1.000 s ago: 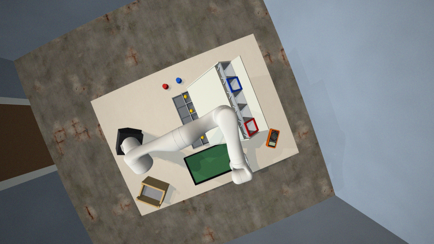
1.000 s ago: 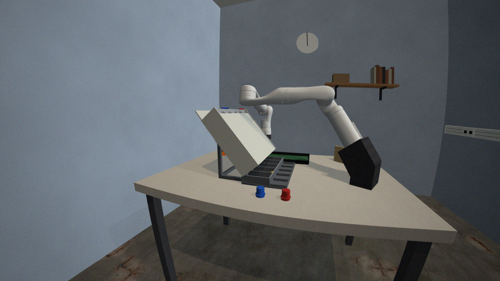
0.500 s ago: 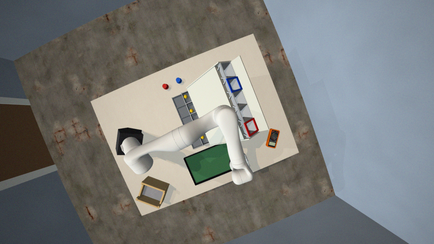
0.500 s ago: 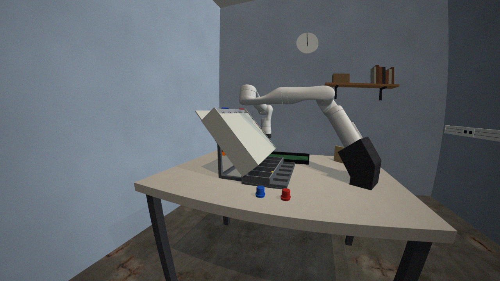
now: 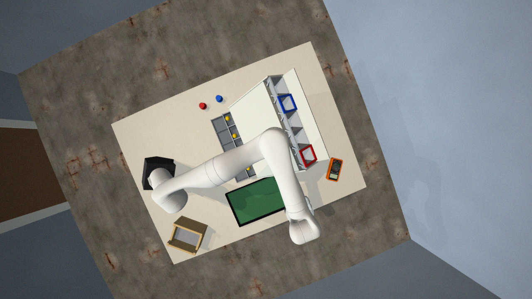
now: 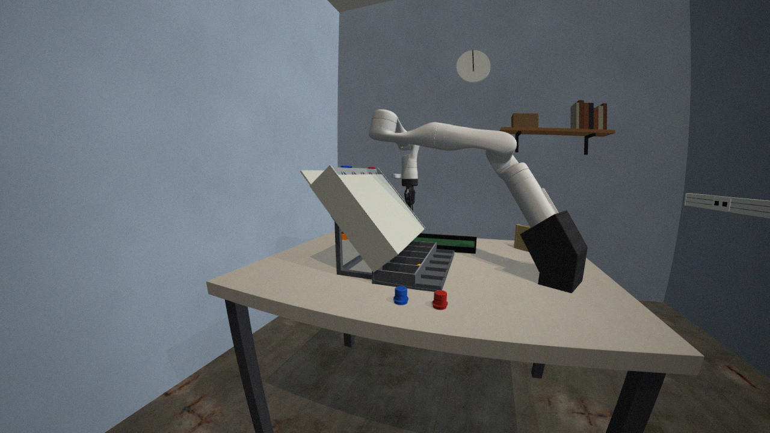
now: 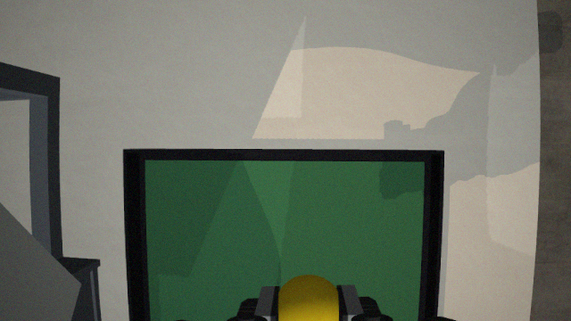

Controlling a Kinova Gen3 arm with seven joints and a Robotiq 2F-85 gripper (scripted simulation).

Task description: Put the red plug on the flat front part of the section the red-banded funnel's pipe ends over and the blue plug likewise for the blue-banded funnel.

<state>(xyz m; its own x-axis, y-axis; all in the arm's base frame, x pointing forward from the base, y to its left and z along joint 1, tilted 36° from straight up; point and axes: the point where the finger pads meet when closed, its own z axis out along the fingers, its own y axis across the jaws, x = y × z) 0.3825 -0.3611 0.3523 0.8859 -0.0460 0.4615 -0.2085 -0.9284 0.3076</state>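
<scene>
The yellow marble (image 7: 309, 299) sat above the green-lined tray (image 5: 256, 202) (image 6: 457, 242) (image 7: 348, 214), the jaws clamped on it. The step seemed another test drop (blockage permitting); next called for lifting it over a funnel atop the covered rack. Both plugs, red (image 5: 202, 106) (image 6: 440, 299) and blue (image 5: 219, 98) (image 6: 400, 295), stood well apart from the tray.

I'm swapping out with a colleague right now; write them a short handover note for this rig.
Gripper: shut on a yellow marble, above the green tray.
Plugs: red and blue stand on the table, beside the sectioned rack.
Done: marble picked up; three others show in the sections.
Left: both plugs to place. Which sections the banded funnels feed, I cannot tell.
</scene>
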